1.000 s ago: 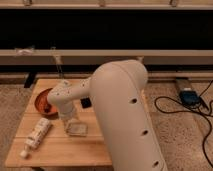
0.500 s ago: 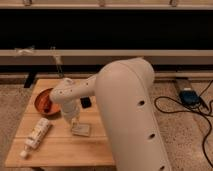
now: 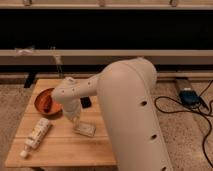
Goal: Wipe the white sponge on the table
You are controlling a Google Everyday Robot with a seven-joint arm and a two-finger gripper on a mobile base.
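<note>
Speckled floor (image 3: 12, 112) fills the right of the scene, w/ a long dark wall band (image 3: 100, 30) and a pale ledge (image 3: 125, 54) running across the far side. At left stands the table (image 3: 60, 150): low, rectangular, light wood planks running left-right. On its near-left part lies a white labelled bottle (image 3: 38, 133), on its side, cap end pointing toward the table's near-left corner. Beyond the bottle, at the far-left corner of the table, sits an orange-red bowl (image 3: 42, 102) w/ sth darker inside; can't tell what. Just right of the bowl the robot's cream arm (image 3: 75, 92) extends over the tabletop, wrist bent downward. The gripper (image 3: 76, 119) hangs below that wrist, approx mid-table, low over the wood, right of the bottle and apart from it. Gripper state: can't tell from this view. The white sponge (image 3: 85, 129) lies flat on the table just near-right of the gripper, its far-left edge right at the gripper's tip; whether they touch, can't tell. A small black rectangular device (image 3: 86, 102) sits on the table beyond the sponge, partly hidden by the arm. Right of that, the arm's big rounded cream shell (image 3: 132, 115) blocks the table's right end and runs off the near edge of view. On the floor at far right, black cables (image 3: 172, 106) loop toward a blue-black box (image 3: 189, 96) near the wall.
</note>
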